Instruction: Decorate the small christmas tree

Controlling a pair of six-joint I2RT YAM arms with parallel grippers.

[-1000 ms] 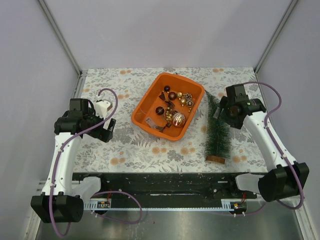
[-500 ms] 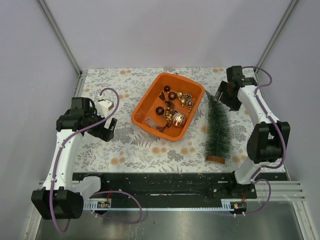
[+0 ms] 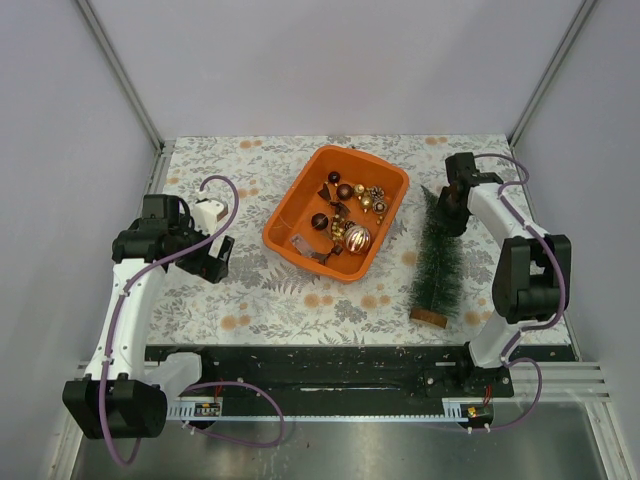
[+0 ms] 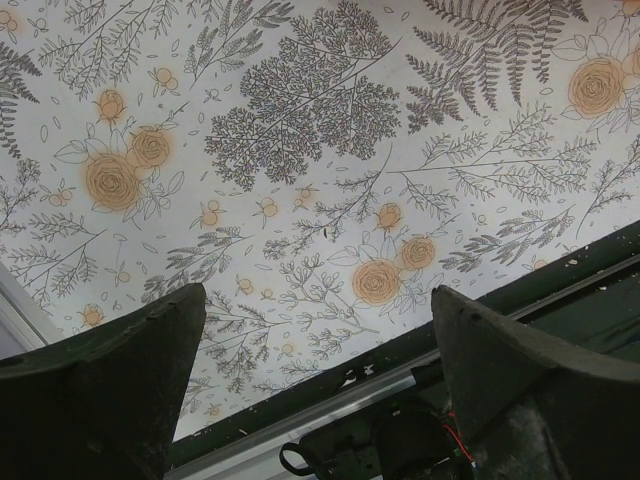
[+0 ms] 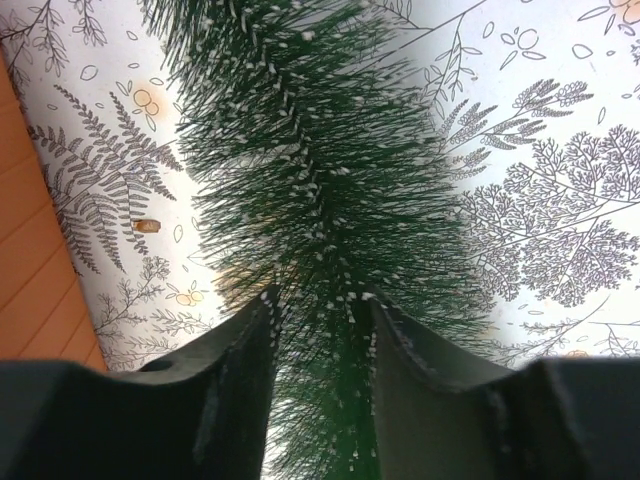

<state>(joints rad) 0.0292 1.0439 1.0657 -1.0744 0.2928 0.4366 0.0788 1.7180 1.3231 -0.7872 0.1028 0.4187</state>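
Tablecloth (image 3: 250, 300): right jaws pinch small christmas tree (image 3: 437, 265), bristles hiding contact; left jaws wide.

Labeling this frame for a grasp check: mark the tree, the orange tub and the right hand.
tree (image 3: 437, 262), overhead view, middle of its green bristles.
orange tub (image 3: 296, 200), overhead view, its left wall.
right hand (image 5: 320, 305), right wrist view, midway between its fingertips.
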